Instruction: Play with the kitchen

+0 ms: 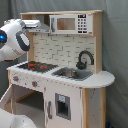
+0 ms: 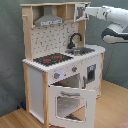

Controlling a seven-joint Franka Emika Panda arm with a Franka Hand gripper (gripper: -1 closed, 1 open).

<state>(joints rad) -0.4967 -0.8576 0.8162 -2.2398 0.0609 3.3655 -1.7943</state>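
The kitchen [image 1: 75, 50] is a tall toy of white panels and pale wood. It has a red-ringed black hob [image 2: 52, 59], a black faucet [image 2: 74, 39] over the sink and a grey hood [image 2: 49, 20]. Its windowed oven door [image 2: 70, 104] hangs open, swung out sideways at the front. In the second exterior view my gripper [image 2: 83, 12] is at the top right cabinet, right by a small door panel [image 2: 78, 11] that stands ajar. In the first exterior view a thick white arm link [image 1: 15, 37] with a blue light shows, at the left.
A microwave front [image 1: 70, 23] with a keypad fills the kitchen's top right. A narrow white door [image 1: 62, 106] with a dark dispenser sits under the sink. A grey curtain [image 2: 10, 50] hangs behind, and the floor [image 2: 110, 112] is pale wood.
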